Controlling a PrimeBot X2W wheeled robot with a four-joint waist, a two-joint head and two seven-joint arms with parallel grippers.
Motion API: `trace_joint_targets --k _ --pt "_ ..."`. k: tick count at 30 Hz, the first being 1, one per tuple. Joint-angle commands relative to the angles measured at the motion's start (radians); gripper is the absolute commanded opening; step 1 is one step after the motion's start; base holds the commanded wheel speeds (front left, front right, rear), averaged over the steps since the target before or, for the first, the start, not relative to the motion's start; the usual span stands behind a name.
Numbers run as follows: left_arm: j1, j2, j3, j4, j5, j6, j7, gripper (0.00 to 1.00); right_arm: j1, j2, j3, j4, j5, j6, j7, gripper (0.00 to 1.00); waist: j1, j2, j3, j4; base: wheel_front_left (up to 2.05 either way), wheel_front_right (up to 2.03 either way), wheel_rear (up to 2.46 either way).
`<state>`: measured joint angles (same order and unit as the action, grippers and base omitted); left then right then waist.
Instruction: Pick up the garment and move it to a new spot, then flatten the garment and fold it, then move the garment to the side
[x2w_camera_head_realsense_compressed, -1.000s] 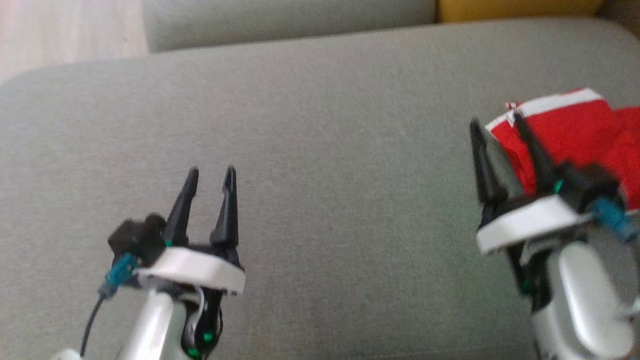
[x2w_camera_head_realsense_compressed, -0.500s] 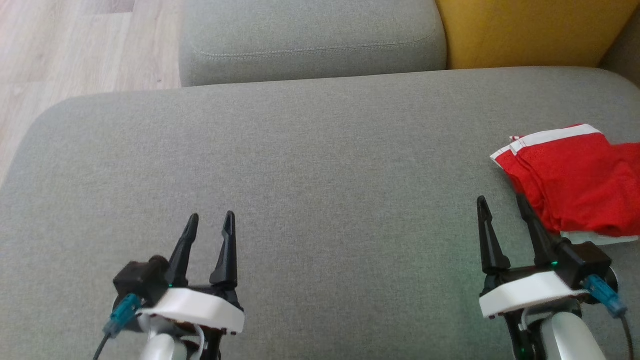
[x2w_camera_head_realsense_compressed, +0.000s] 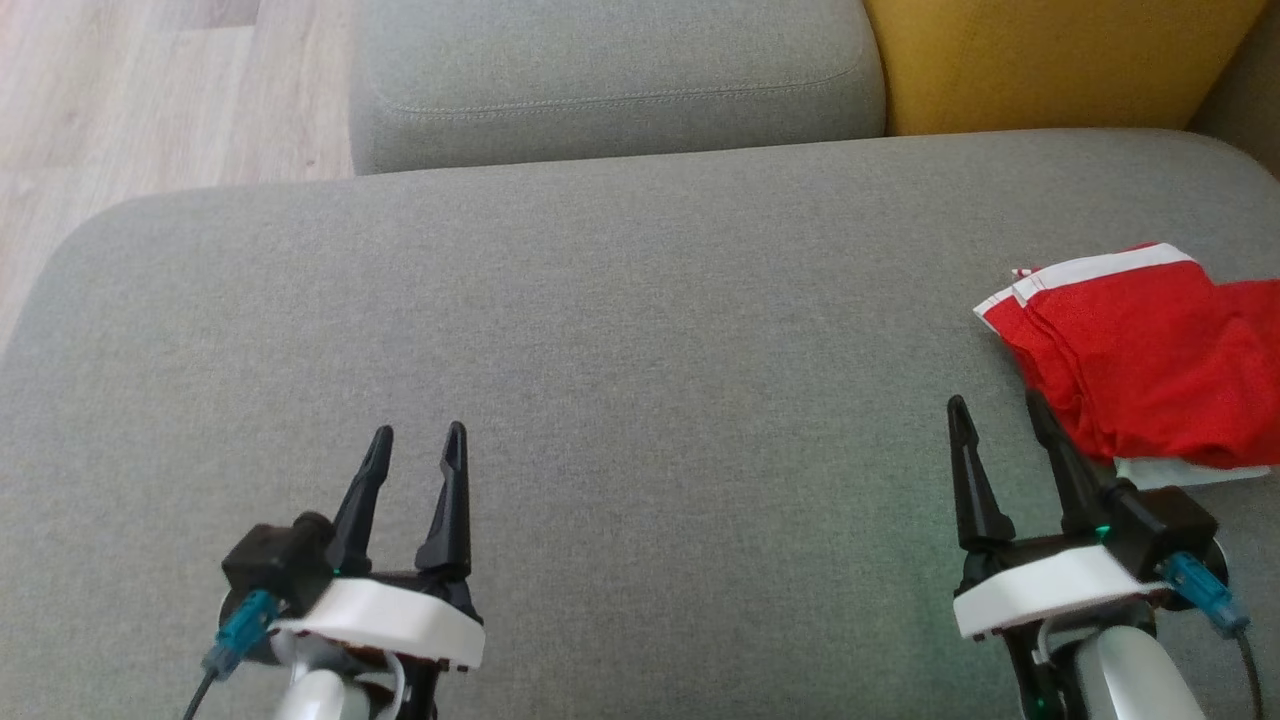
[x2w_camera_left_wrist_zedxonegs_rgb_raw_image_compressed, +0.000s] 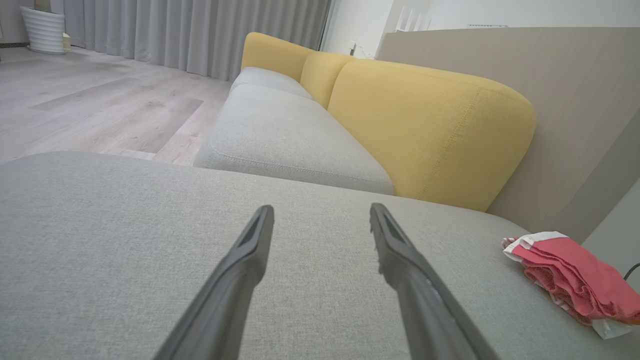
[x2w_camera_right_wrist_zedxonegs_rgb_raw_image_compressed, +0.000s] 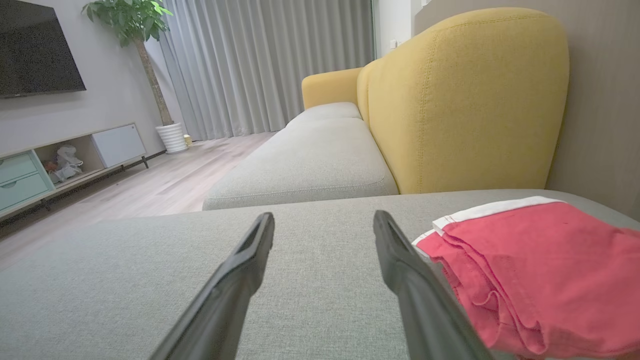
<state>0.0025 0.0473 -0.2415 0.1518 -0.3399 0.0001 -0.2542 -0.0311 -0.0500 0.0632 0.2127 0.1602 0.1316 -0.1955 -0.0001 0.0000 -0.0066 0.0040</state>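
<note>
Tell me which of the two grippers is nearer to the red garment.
The right gripper: it sits right beside the edge of the red garment, while the left gripper is far off across the grey seat cushion. Both are open.

Red garment, white-trimmed and folded, lies at right edge of grey cushion. Right gripper just beside it, jaws apart, empty. Left gripper well apart at lower left, jaws apart, empty.
</note>
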Motion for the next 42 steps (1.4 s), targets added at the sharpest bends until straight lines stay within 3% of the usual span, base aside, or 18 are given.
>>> trace_joint_targets --k 1,18,19,42 --pt "-0.027 0.003 0.043 -0.032 0.003 0.001 -0.008 1.00 -0.036 0.000 0.027 -0.026 0.010 -0.001 -0.013 1.00 0.0001 0.0000 0.000 0.000 0.00 0.00 0.00" --pt "-0.017 0.003 0.087 -0.049 -0.007 0.032 -0.008 1.00 -0.045 0.000 0.035 -0.015 0.016 -0.001 -0.016 1.00 0.0001 0.0000 0.002 -0.002 0.00 0.00 0.00" --pt "0.015 0.000 0.049 0.003 -0.005 0.030 0.002 0.00 0.002 0.000 0.008 0.032 0.009 0.000 -0.003 0.00 0.0001 0.0000 0.002 -0.002 0.00 0.00 0.00" --pt "0.005 0.008 0.088 0.045 -0.231 0.003 0.059 0.00 0.000 -0.010 -0.008 0.055 0.268 0.000 0.040 0.00 0.0001 0.0000 0.004 -0.003 0.00 0.00 0.00"
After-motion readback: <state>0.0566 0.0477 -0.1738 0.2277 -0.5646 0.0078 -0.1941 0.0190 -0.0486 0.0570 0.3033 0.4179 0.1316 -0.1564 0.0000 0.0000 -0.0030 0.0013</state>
